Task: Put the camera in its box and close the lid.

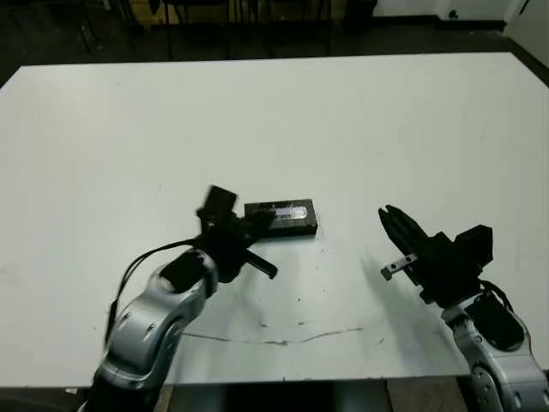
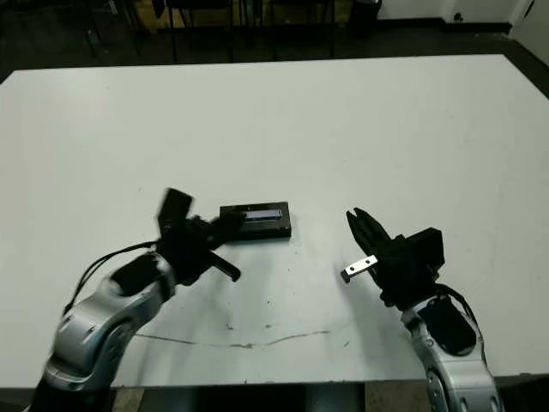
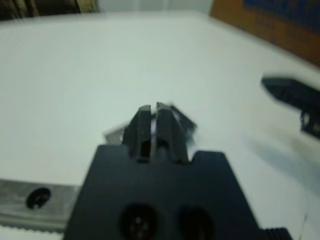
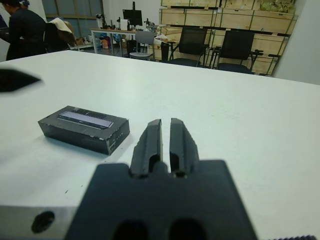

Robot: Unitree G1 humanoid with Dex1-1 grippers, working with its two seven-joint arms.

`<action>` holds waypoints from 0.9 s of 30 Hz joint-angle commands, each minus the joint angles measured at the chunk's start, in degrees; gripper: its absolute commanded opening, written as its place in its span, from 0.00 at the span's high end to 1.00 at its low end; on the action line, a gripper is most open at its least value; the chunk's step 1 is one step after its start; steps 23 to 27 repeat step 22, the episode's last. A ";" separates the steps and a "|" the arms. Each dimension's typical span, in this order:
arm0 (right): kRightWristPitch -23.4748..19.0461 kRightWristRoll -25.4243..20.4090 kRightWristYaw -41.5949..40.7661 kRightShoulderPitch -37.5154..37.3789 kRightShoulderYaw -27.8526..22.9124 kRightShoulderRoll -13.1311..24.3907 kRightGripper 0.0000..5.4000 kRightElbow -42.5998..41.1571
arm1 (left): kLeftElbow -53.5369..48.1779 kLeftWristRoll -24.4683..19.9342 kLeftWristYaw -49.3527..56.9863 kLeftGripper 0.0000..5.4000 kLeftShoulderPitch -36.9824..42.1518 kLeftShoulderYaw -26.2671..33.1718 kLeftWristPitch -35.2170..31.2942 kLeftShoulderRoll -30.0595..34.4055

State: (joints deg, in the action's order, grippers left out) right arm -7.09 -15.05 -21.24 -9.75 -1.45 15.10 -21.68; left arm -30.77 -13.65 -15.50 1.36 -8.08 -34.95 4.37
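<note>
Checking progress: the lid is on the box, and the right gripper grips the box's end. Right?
Not quite. The lid is on the box, but the right gripper is empty and clear of it, as the right wrist view shows.

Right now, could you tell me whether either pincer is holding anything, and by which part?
Nothing is held. The left pincer and the right pincer are both shut and empty; the closed box lies on the table, untouched.

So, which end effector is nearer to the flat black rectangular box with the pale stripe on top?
The left one. The left end effector has its tips at the near left end of the black striped box. The right end effector is apart, with bare table between.
</note>
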 commanded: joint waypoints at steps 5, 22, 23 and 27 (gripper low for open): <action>0.63 0.86 2.26 1.74 0.25 -2.01 1.00 -0.15 | 1.05 1.59 4.31 1.00 -6.05 9.79 17.54 -0.27; 2.75 2.05 12.82 15.15 -2.01 -9.45 1.00 6.92 | 14.71 5.99 11.51 1.00 -5.44 15.41 36.02 -1.84; 2.75 2.05 12.82 15.15 -2.01 -9.45 1.00 6.92 | 14.71 5.99 11.51 1.00 -5.44 15.41 36.02 -1.84; 2.75 2.05 12.82 15.15 -2.01 -9.45 1.00 6.92 | 14.71 5.99 11.51 1.00 -5.44 15.41 36.02 -1.84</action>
